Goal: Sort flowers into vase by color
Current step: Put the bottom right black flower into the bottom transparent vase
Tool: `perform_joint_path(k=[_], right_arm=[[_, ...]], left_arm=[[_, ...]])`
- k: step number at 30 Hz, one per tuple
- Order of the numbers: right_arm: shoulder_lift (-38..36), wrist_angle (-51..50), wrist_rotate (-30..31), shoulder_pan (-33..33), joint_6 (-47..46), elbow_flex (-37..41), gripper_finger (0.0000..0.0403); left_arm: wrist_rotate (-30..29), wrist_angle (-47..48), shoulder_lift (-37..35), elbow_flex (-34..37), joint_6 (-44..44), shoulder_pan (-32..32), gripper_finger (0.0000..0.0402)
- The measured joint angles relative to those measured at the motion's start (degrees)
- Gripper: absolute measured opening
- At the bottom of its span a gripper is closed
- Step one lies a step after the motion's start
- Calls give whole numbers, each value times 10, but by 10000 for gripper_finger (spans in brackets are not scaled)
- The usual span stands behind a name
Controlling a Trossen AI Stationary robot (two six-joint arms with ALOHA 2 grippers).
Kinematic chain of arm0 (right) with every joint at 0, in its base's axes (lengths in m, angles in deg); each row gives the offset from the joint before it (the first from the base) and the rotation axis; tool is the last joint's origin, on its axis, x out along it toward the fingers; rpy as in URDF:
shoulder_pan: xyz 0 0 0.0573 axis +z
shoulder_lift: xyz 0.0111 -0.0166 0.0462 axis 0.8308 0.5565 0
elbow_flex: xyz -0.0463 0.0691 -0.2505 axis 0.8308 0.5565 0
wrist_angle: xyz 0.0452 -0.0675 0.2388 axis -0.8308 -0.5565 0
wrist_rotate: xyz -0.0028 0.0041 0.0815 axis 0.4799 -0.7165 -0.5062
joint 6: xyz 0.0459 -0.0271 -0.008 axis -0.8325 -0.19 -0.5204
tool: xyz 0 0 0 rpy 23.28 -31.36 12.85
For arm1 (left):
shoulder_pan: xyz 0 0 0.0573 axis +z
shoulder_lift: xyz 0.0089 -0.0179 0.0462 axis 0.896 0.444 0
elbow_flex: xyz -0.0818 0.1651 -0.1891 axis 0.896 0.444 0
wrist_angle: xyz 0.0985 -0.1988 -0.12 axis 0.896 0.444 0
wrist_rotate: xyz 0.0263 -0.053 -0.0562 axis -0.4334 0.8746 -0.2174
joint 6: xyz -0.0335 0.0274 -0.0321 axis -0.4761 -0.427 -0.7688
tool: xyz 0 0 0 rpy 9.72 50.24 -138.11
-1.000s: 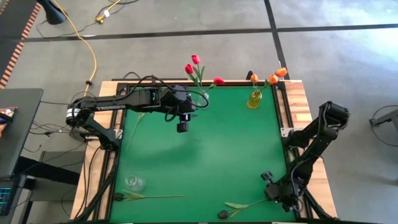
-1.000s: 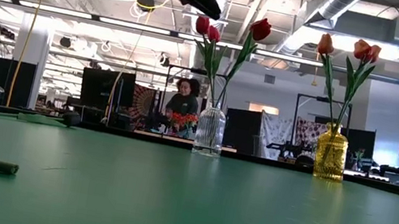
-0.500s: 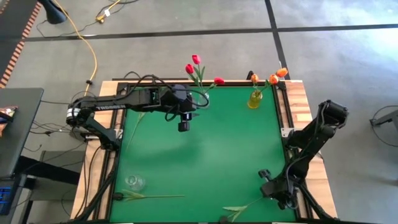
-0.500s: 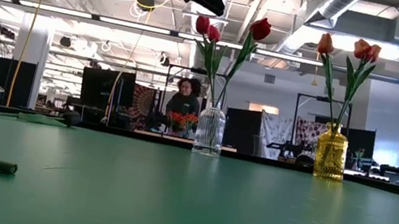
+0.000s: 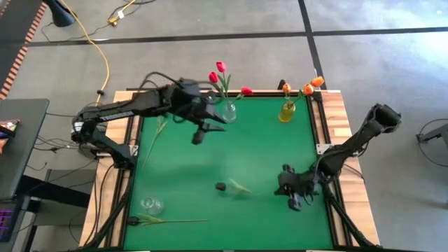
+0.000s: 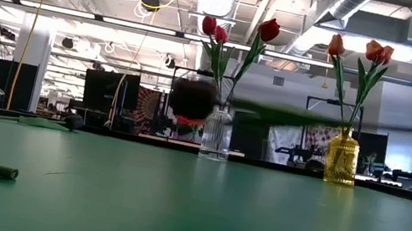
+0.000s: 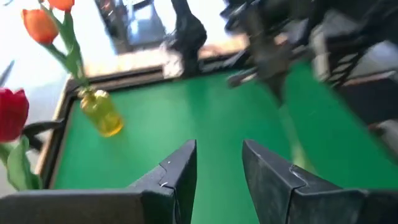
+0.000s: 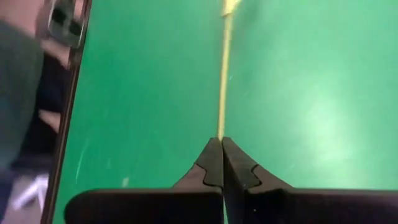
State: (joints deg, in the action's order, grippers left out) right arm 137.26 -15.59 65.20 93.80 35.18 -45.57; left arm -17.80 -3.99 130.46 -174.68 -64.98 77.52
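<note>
A dark-headed flower (image 5: 220, 187) hangs blurred over the middle of the green table, with my right gripper (image 5: 288, 190) shut on its stem. In the low view its head (image 6: 192, 100) is well above the table. A clear vase (image 5: 228, 112) with red flowers and a yellow vase (image 5: 287, 110) with orange flowers stand at the far edge. My left gripper (image 7: 217, 168) is open and holds nothing; it hovers near the clear vase (image 5: 199, 133). My right gripper pinches the thin green stem (image 8: 222, 118) between its two fingertips. The stem runs straight on from the fingers, in line with them. The flower is lifted clear of the table and lies roughly level, its dark head (image 5: 220, 187) toward the table's left.
An empty clear glass vase (image 5: 150, 205) stands near the front left corner. Another flower (image 5: 168, 221) lies flat beside it along the near edge. Wooden rails and a black frame (image 5: 320, 133) border the green mat.
My right gripper has risen from the near right corner and gone toward the table's middle. It has carried the dark flower off the mat, where it lay at the near edge. My left gripper has risen a little and turned.
</note>
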Motion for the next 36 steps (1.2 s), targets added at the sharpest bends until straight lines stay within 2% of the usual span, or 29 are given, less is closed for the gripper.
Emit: perform_joint_path(k=[3,7,13,16,19,25,30,34,36], right_arm=[[-24,3,0,-47,9,-1,16],[-58,24,1,-102,48,-1,16],[-112,54,0,-170,112,-2,16],[-137,66,-1,-197,144,-2,16],[-160,76,-7,-223,173,-2,16],[-211,129,-76,-271,234,-2,16],[-257,186,-98,-302,285,-2,16],[-281,246,-107,-324,327,-2,16],[-284,282,-107,-339,333,-2,16]], left_arm=[[40,-11,-20,0,-25,17,106],[46,-10,-47,2,-29,20,88],[48,-26,-112,69,-53,15,65],[21,-82,-155,127,-94,15,57],[-2,-179,-194,194,-144,11,53],[-96,-388,-246,309,-233,3,53],[-137,-463,-255,348,-253,3,80],[-176,-473,-244,359,-278,3,125],[-176,-480,-227,361,-305,2,151]])
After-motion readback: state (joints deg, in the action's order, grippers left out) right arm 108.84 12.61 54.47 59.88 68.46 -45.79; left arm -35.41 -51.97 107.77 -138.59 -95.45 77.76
